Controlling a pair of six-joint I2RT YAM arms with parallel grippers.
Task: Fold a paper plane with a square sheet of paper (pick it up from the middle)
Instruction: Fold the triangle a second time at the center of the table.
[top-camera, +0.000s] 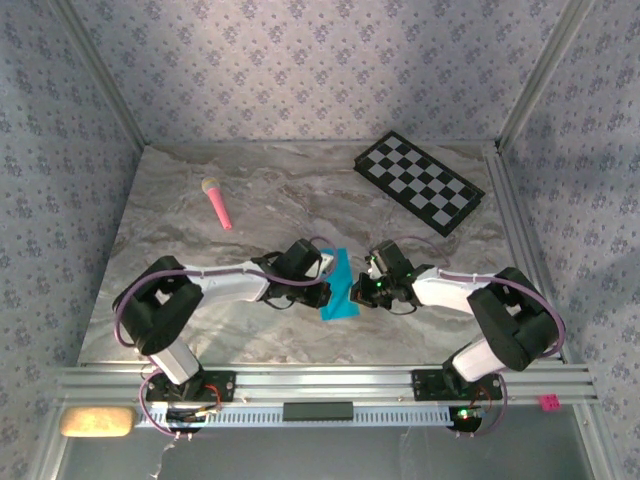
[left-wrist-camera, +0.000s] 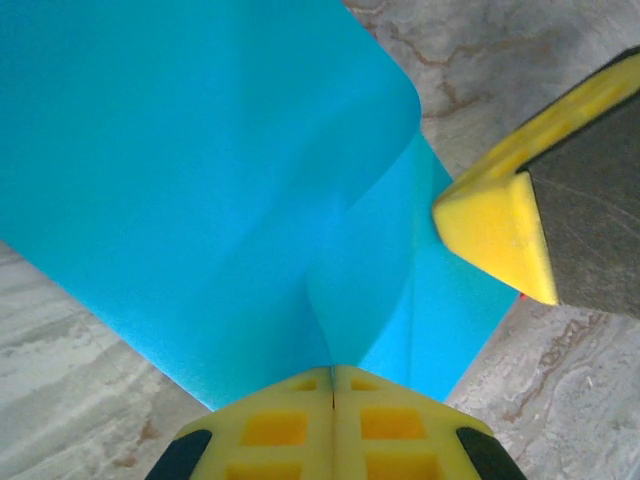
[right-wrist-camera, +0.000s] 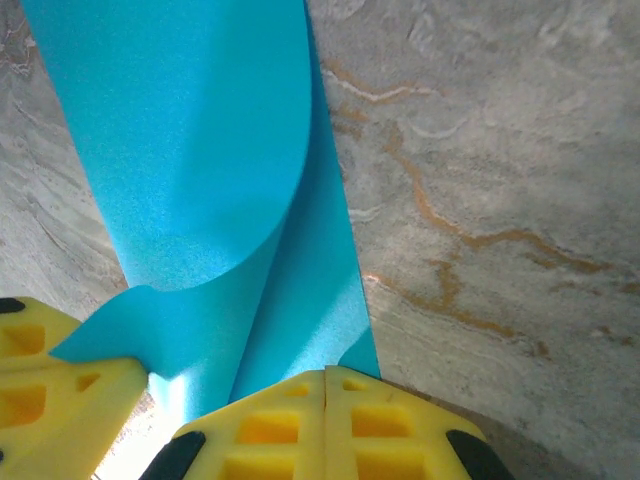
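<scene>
I saw one thin, bright cyan-blue square sheet of paper (top-camera: 340, 287), curled and partly doubled over itself. It was held between the two arms over the near-middle of the grey marbled tabletop (top-camera: 250, 190). I could not tell whether its lower corner touched the surface. In the left wrist view the square sheet of paper (left-wrist-camera: 200, 180) bowed away with a soft fold running toward the fingers. In the right wrist view the square sheet of paper (right-wrist-camera: 190, 150) curved over like a loose roll.

The left end effector (top-camera: 320, 284) was clamped on the sheet's edge. Seen from its own wrist, the left end effector (left-wrist-camera: 333, 375) had its two yellow pads meeting with no gap and the paper emerging from them. The right end effector (top-camera: 364, 288) gripped the opposite edge. In its own wrist view the right end effector (right-wrist-camera: 326, 382) had its pads pressed together too.

Further out, one pink stick with a pale rounded head (top-camera: 217, 202) lay at the left rear, well apart. One black-and-white checkered board (top-camera: 418, 183) sat by the right rear corner.
</scene>
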